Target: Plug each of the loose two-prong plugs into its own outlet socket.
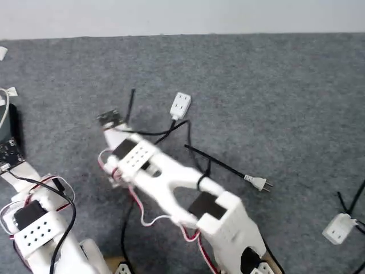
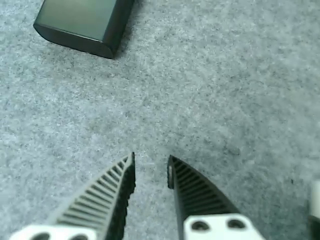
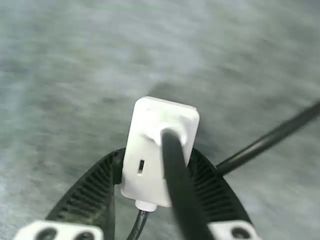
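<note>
My right gripper (image 3: 156,155) is shut on a white outlet socket block (image 3: 150,145), with a black cord (image 3: 175,190) running across its face. In the high view this gripper (image 1: 110,119) is out over the carpet at centre left. A second white outlet socket (image 1: 180,105) lies beyond it with its black cord trailing away. A loose two-prong plug (image 1: 259,183) lies at the right on the end of a black cord. A third socket block (image 1: 340,228) sits near the right edge. My left gripper (image 2: 150,167) hovers open over bare carpet with nothing between its fingers.
A black box (image 2: 82,22) lies on the carpet just ahead of my left gripper and also sits at the left edge of the table (image 1: 8,128). Grey carpet (image 1: 274,97) covers the table, and a pale wall runs along the far edge.
</note>
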Controlling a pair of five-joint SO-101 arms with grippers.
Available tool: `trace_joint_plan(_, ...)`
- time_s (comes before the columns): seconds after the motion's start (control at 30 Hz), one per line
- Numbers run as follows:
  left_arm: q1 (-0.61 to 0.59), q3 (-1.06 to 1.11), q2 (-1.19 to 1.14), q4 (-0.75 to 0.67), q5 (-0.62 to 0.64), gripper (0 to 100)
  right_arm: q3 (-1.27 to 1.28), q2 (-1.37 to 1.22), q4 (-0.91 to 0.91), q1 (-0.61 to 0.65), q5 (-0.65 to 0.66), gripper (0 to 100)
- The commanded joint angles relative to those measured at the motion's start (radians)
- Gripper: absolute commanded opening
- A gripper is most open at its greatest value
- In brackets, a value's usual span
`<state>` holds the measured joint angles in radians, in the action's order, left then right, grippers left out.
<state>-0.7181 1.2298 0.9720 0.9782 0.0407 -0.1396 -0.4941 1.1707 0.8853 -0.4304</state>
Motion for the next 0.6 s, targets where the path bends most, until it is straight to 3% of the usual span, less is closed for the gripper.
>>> trace_joint_plan(0.0,0.015,-0.042,0.003,-0.043,0.008,3,0.040,0.203,0.059,-0.090,0.018,0.8)
trace_joint_plan(0.33,0.041,-0.021,0.003,-0.049,0.000,3,0.397,0.857,0.140,-0.263,0.333,0.8)
trace_joint_plan(0.57,0.080,-0.016,0.003,-0.041,-0.038,3,0.598,1.245,0.216,-0.618,0.454,0.8)
